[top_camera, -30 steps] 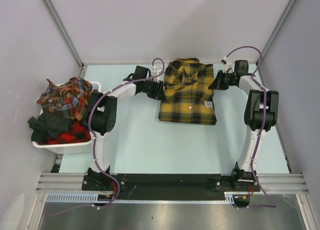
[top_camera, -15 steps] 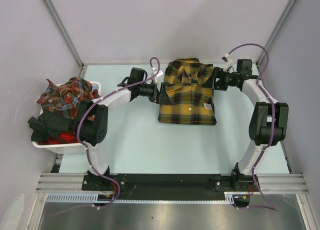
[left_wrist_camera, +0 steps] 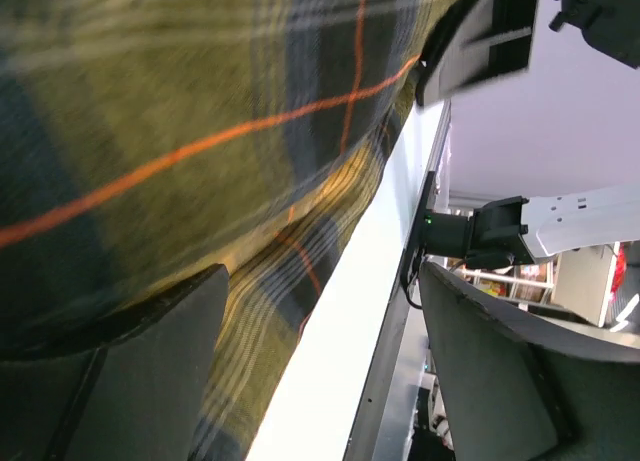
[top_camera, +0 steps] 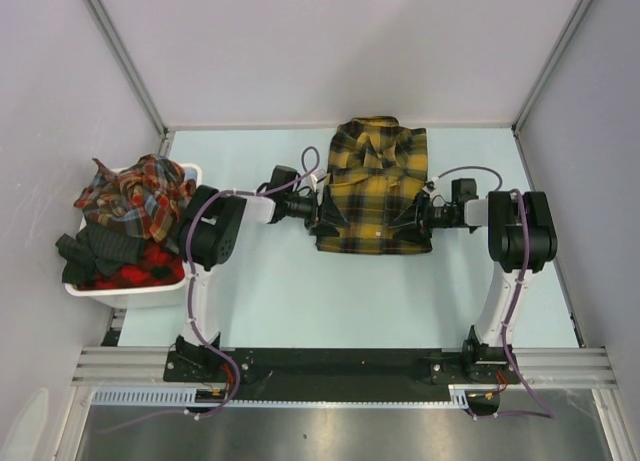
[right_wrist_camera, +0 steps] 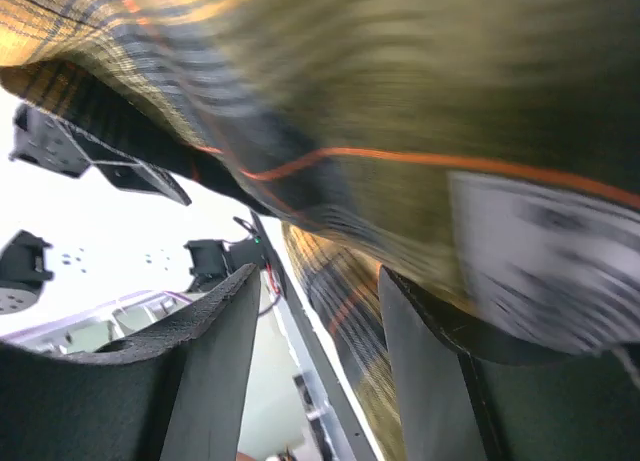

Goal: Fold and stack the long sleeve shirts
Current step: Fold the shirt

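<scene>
A mustard-yellow and black plaid long sleeve shirt (top_camera: 375,186) lies folded flat at the back middle of the table, collar away from me. My left gripper (top_camera: 325,213) is at its near-left edge, open. In the left wrist view the left gripper (left_wrist_camera: 320,376) straddles the shirt's hem (left_wrist_camera: 250,311), one finger (left_wrist_camera: 150,371) against the cloth (left_wrist_camera: 200,101). My right gripper (top_camera: 412,216) is at the near-right edge, open. In the right wrist view the right gripper (right_wrist_camera: 320,376) has the shirt's edge (right_wrist_camera: 345,301) in its gap, and cloth (right_wrist_camera: 400,81) drapes over one finger (right_wrist_camera: 440,381).
A white basket (top_camera: 120,296) at the left edge holds red-toned plaid shirts (top_camera: 135,191) and a dark garment (top_camera: 100,249) piled above its rim. Grey walls close in the back and both sides. The arms' bases stand on the black rail (top_camera: 340,366) at the near edge.
Both grippers have let go near the collar and slid toward me along the shirt's sides to its near corners. The shirt has stayed in place.
</scene>
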Robot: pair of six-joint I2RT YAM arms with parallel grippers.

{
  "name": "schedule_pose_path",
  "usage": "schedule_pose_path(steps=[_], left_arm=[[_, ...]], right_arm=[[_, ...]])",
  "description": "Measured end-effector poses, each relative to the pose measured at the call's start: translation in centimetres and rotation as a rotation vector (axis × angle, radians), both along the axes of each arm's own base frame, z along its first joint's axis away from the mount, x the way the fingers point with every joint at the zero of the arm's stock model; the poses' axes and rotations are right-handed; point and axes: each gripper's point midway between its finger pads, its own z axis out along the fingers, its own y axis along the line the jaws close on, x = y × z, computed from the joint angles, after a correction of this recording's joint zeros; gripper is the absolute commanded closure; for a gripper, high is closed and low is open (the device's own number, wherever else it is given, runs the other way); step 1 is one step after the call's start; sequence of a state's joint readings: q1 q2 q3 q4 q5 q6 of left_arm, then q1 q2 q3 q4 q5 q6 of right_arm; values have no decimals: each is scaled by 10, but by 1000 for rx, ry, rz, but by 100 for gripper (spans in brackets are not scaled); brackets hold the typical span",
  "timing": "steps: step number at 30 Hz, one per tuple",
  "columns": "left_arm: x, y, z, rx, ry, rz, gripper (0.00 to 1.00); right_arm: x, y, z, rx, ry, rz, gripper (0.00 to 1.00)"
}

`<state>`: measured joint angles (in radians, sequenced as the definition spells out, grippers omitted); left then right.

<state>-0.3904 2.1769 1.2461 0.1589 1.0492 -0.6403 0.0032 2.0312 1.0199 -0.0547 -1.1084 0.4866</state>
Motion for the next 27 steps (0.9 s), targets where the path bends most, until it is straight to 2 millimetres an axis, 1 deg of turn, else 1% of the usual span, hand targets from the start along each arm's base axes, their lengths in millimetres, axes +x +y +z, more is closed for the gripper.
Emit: schedule_pose_path(steps=[2,5,7,8,9,10,11,12,14,16,17,18,19,21,22,23,24,27], left_arm=[[-2,6,-1,-2,1,14,16],[-7,11,4,-5,-19,14,15],[-15,14,12,-2,-51,-3,17],[-18,14,17,-3,-66,-12,17],[-20,13,24,-7,-84,-24,17],[-23,11,37,-19,-126,-40,18],[-26,7,40,-24,-138,-52,18],[-31,1,49,-37,-156,-74,19],[-38,-16,62,-65,-195,-122,20],[-44,-36,66,-94,-210,-156,21],[-47,-44,64,-103,-200,-167,21],[-48,-50,58,-105,-182,-169,21],[-45,-54,46,-98,-154,-156,21],[-37,-49,20,-63,-91,-112,22],[-34,-42,5,-38,-49,-86,22],[-33,-34,-2,-41,-7,-78,22],[-32,-28,0,-47,8,-75,21],[-31,-14,7,-30,-7,-65,19]], right_arm=[[2,-11,-1,6,9,-30,41],[-1,-21,4,-8,3,-40,40],[-5,-23,14,-36,-29,-28,42],[-8,-22,22,-43,-50,-17,43],[-9,-20,30,-46,-73,-7,44],[-11,-15,46,-49,-127,11,47],[-13,-10,50,-49,-145,27,48],[-14,-2,57,-47,-177,48,48],[-17,17,65,-35,-221,92,52],[-18,32,57,-23,-219,119,54],[-18,36,47,-20,-197,123,56],[-19,36,35,-20,-164,118,57],[-19,32,20,-25,-121,101,57],[-23,17,-8,-17,-6,51,58],[-25,9,-10,24,32,39,58],[-24,2,-8,39,42,26,58],[-22,-7,-6,43,49,4,59],[-19,-24,-5,4,48,-29,58]])
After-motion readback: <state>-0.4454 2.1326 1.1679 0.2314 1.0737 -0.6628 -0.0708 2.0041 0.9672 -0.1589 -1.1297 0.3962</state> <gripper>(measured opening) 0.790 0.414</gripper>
